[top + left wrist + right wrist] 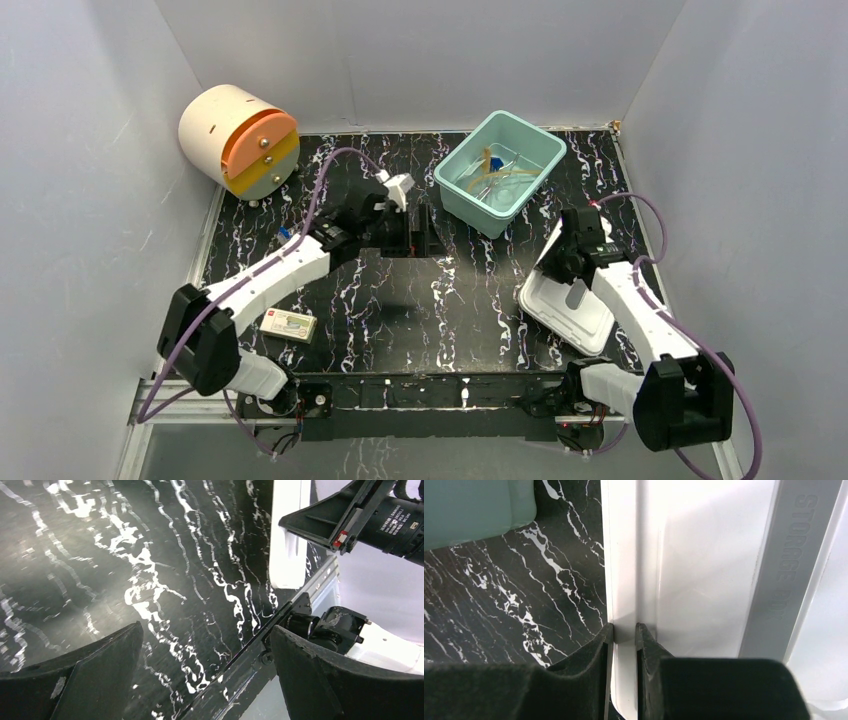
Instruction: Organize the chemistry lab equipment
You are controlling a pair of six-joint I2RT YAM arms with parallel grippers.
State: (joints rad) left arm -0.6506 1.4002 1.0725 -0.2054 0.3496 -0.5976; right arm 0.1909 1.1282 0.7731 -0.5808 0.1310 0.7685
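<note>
**Right gripper clamped on the lid, left gripper wide apart over the counter**

At the far left corner of the black marbled counter a white drum lies on its side, its orange and yellow face turned toward the middle. Nearer the arm bases, the white packet lies flat on the counter beside the left arm, touching nothing else.

The left arm reaches in toward the centre. The left gripper hangs above bare counter with its fingers spread wide and nothing between them.

Right of centre, toward the back, stands the teal tub. Inside it the tan rubber tube is curled among the metal clamps, which show a spot of blue. How they lie under one another is too small to tell.

Farther right, the white lid lies in front of the tub and apart from it. The right gripper is at the lid's left rim. In the right wrist view one finger presses each side of that thin white edge, so the gripper is closed on the lid. From above, that edge seems lifted off the counter, though this is not certain.
</note>
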